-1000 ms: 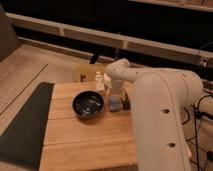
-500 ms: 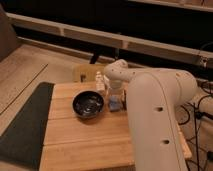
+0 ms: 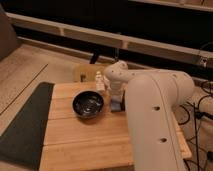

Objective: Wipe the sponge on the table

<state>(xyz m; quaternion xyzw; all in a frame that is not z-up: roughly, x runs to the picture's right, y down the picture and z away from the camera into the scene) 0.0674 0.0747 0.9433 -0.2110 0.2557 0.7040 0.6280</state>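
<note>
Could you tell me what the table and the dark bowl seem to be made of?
The table: wood, matte light honey planks with visible seams. The bowl: dark, glossy highlights inside; perhaps glazed ceramic or plastic. The claw hangs low beside the bowl.

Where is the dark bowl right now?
The dark bowl sits on the wooden table, mid-picture in the camera view, with the gripper just right of it and a small white bottle behind.

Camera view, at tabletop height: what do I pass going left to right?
Dark mat → dark bowl on the table → gripper, down at the tabletop just right of the bowl → the robot's white arm → cables at the far right.
</note>
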